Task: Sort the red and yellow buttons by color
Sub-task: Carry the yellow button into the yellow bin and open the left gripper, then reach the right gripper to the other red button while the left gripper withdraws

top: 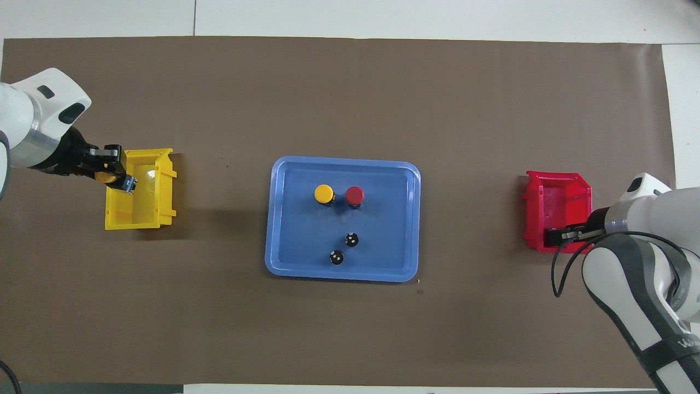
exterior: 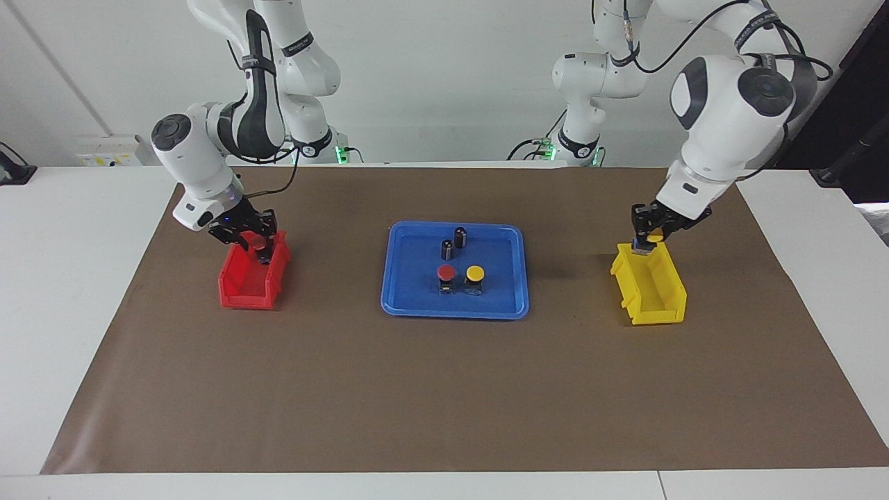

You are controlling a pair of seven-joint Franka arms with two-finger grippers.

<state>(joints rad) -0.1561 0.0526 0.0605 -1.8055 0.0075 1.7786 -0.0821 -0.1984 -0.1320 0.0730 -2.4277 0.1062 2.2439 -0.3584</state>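
Observation:
A red button (exterior: 445, 272) and a yellow button (exterior: 474, 273) stand side by side on a blue tray (exterior: 417, 295). Both also show in the overhead view, the red button (top: 354, 195) and the yellow button (top: 324, 193). My left gripper (exterior: 647, 244) is shut on a second yellow button (exterior: 651, 238) over the robot-side end of a yellow bin (exterior: 656, 295). My right gripper (exterior: 258, 248) is part open at a second red button (exterior: 258, 241) over the robot-side end of a red bin (exterior: 243, 288). In the overhead view the held yellow button (top: 107, 176) shows; the second red one is hidden.
Two dark capless cylinders (exterior: 460, 236) (exterior: 447, 248) stand on the tray, nearer to the robots than the buttons. The tray sits mid-table on a brown mat (exterior: 444, 403). The yellow bin (top: 139, 210) is toward the left arm's end, the red bin (top: 558, 200) toward the right arm's end.

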